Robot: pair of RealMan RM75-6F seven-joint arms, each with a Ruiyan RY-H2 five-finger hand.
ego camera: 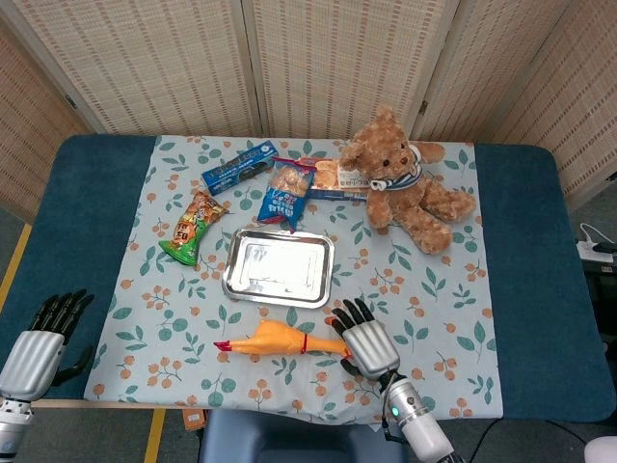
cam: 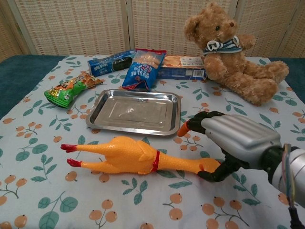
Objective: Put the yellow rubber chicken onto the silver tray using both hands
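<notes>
The yellow rubber chicken (ego camera: 280,340) (cam: 128,155) lies on its side on the floral cloth, red feet to the left, just in front of the silver tray (ego camera: 280,265) (cam: 133,112), which holds nothing. My right hand (ego camera: 364,342) (cam: 238,138) sits over the chicken's head end, hiding the head. Its fingers are spread above the neck and its thumb touches the table side of the head, not closed around it. My left hand (ego camera: 43,342) hangs with fingers apart at the table's front left corner, far from the chicken, and holds nothing.
A teddy bear (ego camera: 400,183) (cam: 228,52) sits at the back right. Behind the tray lie a green snack pack (ego camera: 193,227), a blue snack bag (ego camera: 284,198), a blue box (ego camera: 239,167) and a biscuit box (cam: 183,67). The front table edge is close to the chicken.
</notes>
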